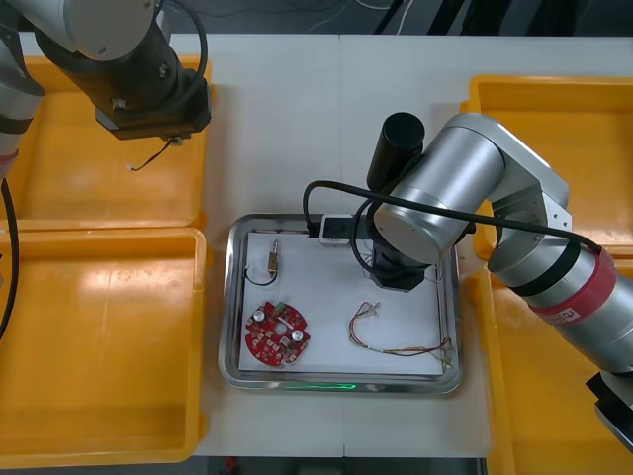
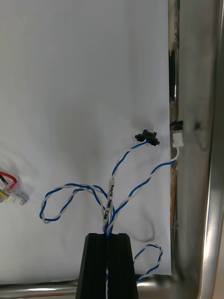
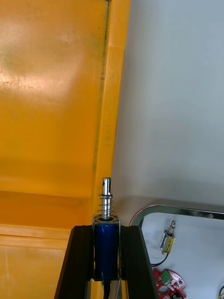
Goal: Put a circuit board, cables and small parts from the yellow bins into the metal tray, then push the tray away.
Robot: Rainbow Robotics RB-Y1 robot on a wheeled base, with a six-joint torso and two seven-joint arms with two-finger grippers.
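My right gripper [image 2: 108,239] is shut on a twisted blue and white cable [image 2: 122,161], low over the white inside of the metal tray [image 1: 235,297]. The cable's black and white plugs lie near the tray's side wall [image 2: 210,187]. My left gripper [image 3: 106,233] is shut on a small metal part [image 3: 106,219] with a blue body, spring and pin. It hangs above the rim of the far left yellow bin [image 1: 89,168]. In the tray lie a round red circuit board [image 1: 277,333], a red and yellow cable [image 1: 391,341] and another small metal part [image 1: 272,257].
Yellow bins flank the tray: near left [image 1: 99,346], far right [image 1: 554,148], near right [image 1: 539,396]. My right arm [image 1: 445,198] covers the tray's far right part. Bare table [image 1: 287,119] lies beyond the tray.
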